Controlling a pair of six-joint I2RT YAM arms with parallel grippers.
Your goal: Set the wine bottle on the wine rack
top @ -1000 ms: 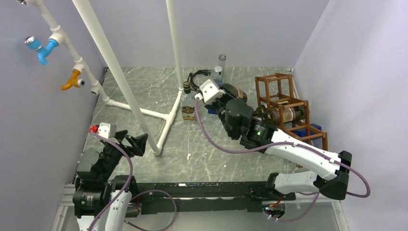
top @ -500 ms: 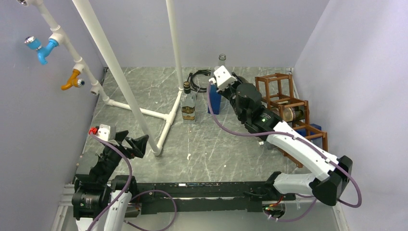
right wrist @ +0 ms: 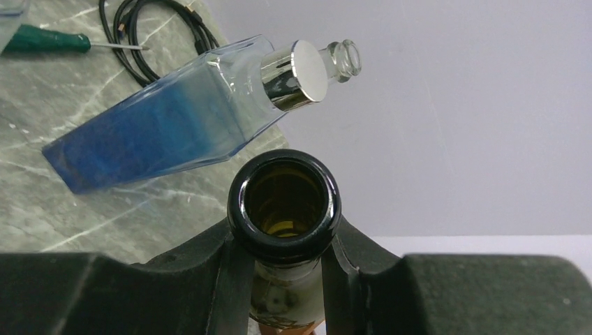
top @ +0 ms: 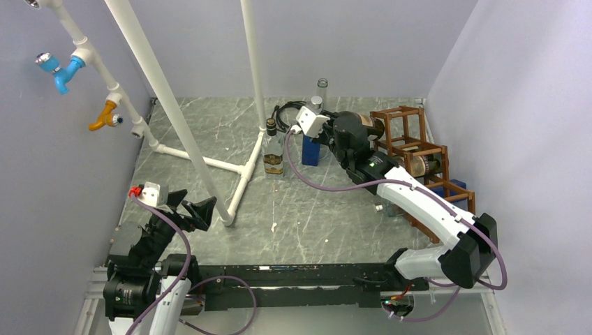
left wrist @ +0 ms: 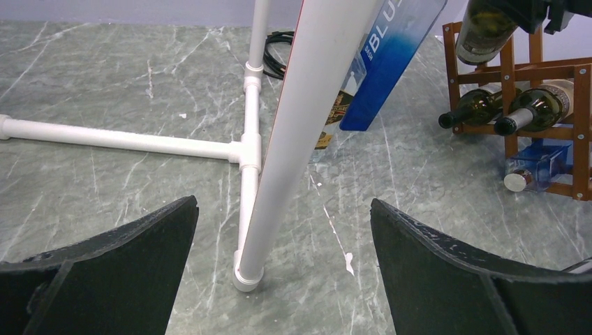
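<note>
My right gripper (top: 347, 134) is shut on the neck of a dark wine bottle (top: 368, 125) and holds it in the air, lying roughly level, with its base at the top cell of the reddish-brown wine rack (top: 399, 110). In the right wrist view my fingers clamp the neck just below the bottle's open mouth (right wrist: 284, 202). In the left wrist view the rack (left wrist: 544, 70) stands at the far right with the held bottle (left wrist: 487, 31) above it. My left gripper (top: 195, 209) is open and empty near the left front, far from the rack.
Two dark bottles (left wrist: 489, 108) lie in the rack's middle cells and a blue bottle (left wrist: 534, 167) lies in a low cell. A tall blue square bottle (right wrist: 160, 129) with a silver cap, a small amber bottle (top: 273, 155), a clear bottle (top: 322, 87) and a white pipe frame (left wrist: 307, 118) stand left of the rack.
My right arm has carried the wine bottle down and back toward the rack. The bottle's base is now at the top cell. The left arm has not moved.
</note>
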